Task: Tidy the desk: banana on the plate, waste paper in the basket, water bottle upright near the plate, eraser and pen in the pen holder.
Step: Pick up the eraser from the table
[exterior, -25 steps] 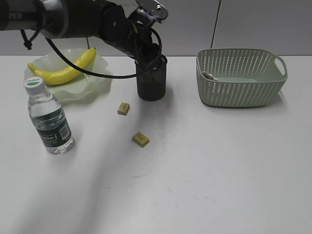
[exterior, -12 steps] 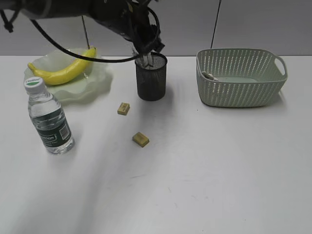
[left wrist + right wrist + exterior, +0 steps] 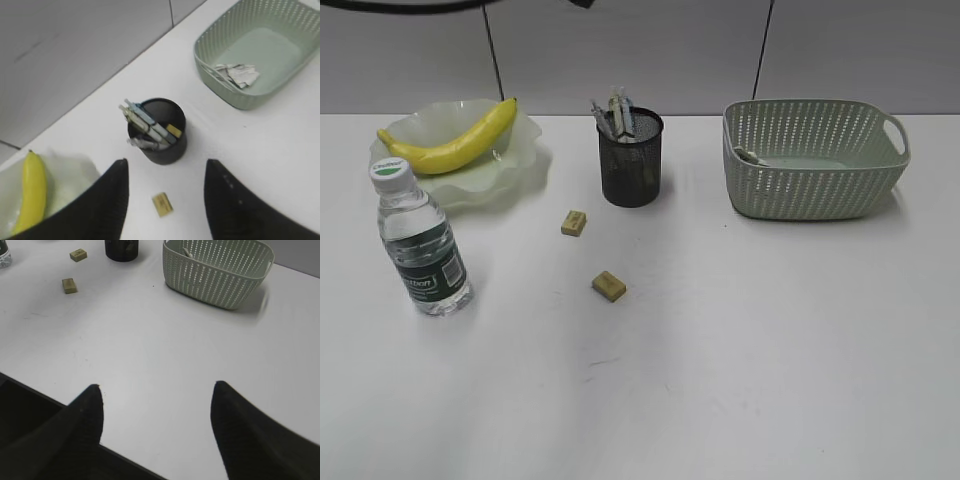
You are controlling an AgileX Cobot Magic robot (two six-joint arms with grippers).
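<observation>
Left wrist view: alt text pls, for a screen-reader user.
Open left gripper hangs empty above a black mesh pen holder holding pens. One tan eraser lies on the desk; paper scrap in the basket, banana at left.

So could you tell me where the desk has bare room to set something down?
The near half, in front of the erasers, is bare, as is the stretch between pen holder and basket. It is crowded around the plate and water bottle.

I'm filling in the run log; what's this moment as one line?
banana: on plate | waste paper: in basket | pens: in pen holder | two erasers: on desk | both jaws open, empty
</observation>
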